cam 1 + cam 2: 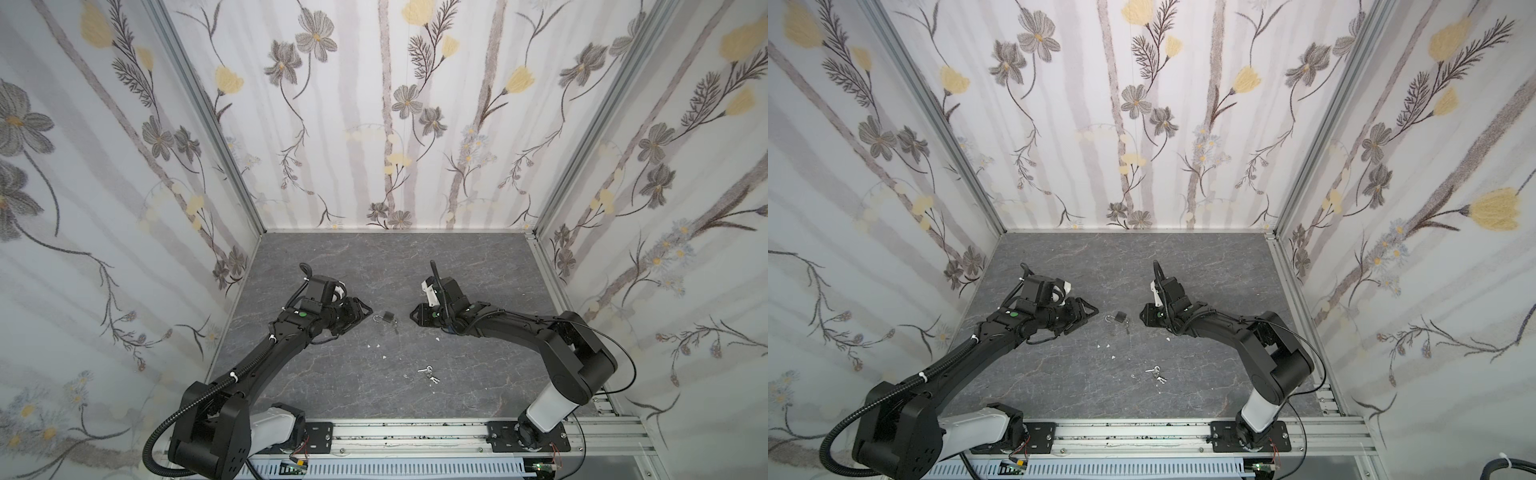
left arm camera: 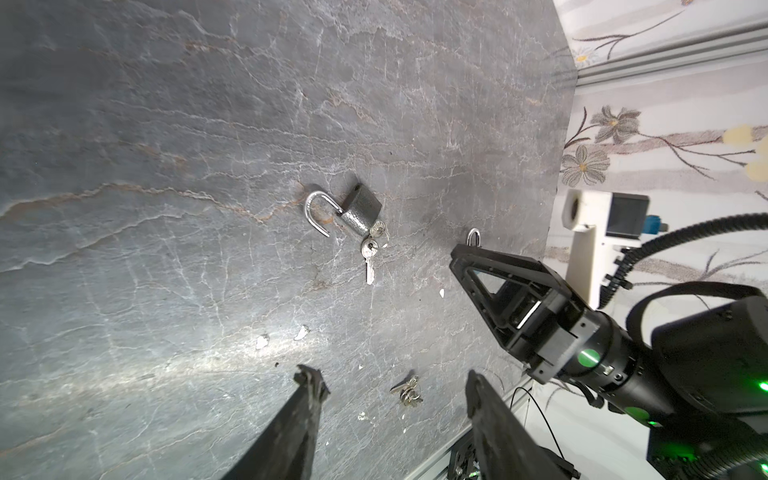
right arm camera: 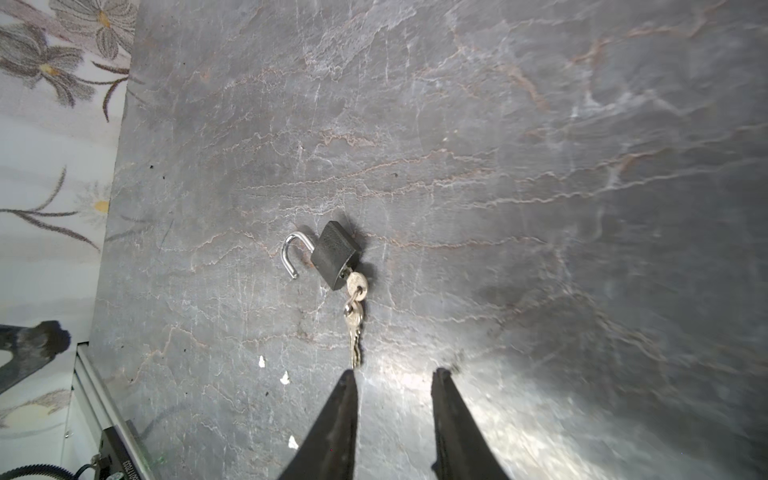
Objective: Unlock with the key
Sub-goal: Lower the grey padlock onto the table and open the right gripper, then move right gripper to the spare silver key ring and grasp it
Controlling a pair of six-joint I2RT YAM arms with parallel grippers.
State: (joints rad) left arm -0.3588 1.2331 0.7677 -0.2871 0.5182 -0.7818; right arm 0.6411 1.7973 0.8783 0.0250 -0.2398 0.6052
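Dark grey metal padlock (image 3: 334,257) lay open, silver key (image 3: 357,286) inserted, its stamp illegible, left gripper (image 2: 391,376) and right gripper (image 3: 395,374) released, empty

You see the padlock (image 3: 334,259) lying on the grey stone-patterned table (image 3: 540,166), shackle (image 3: 284,255) swung open, key (image 3: 357,286) in its base, a spare key (image 3: 355,328) trailing toward your right gripper (image 3: 392,386), whose jaws stand apart.

We see soft, even light in both top views, the walls (image 1: 374,124) bowed by the lens. Wrist views show glare on the table (image 3: 395,395) and blurred edges.
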